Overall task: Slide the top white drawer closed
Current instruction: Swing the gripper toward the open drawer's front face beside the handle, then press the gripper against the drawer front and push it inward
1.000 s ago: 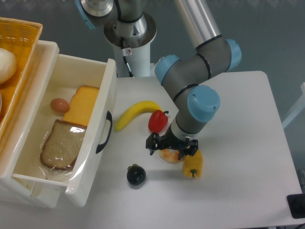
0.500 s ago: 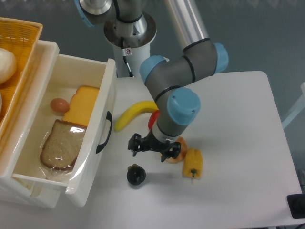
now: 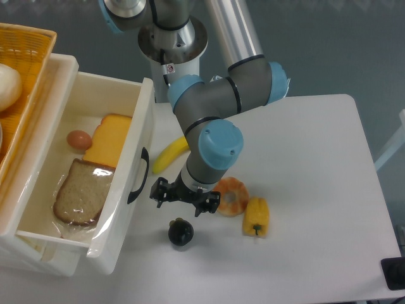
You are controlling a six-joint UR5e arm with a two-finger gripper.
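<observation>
Since a second ago, the gripper (image 3: 184,197) has slid across the table (image 3: 316,164) toward the top white drawer (image 3: 120,183), leaving the little yellow pepper (image 3: 255,217) and the orange ring (image 3: 231,196) behind it. Now it sits just beside the drawer's black handle (image 3: 138,175), not touching yet. Its two fingers stand apart and hold nothing.

The drawer is pulled far out, at the left edge of the table. Inside it lie a slice of bread (image 3: 81,194), a cheese slice (image 3: 109,139) and a brown egg (image 3: 79,139) (the bread in a clear bag, I think).

What could go wrong? The arm looks ready to push the drawer front. If a finger catches the handle or pushes off to one side, the drawer could twist and jam. The dark fruit (image 3: 180,232), just below the gripper, and the banana (image 3: 166,157), between the arm and the drawer front, could get bumped too.
</observation>
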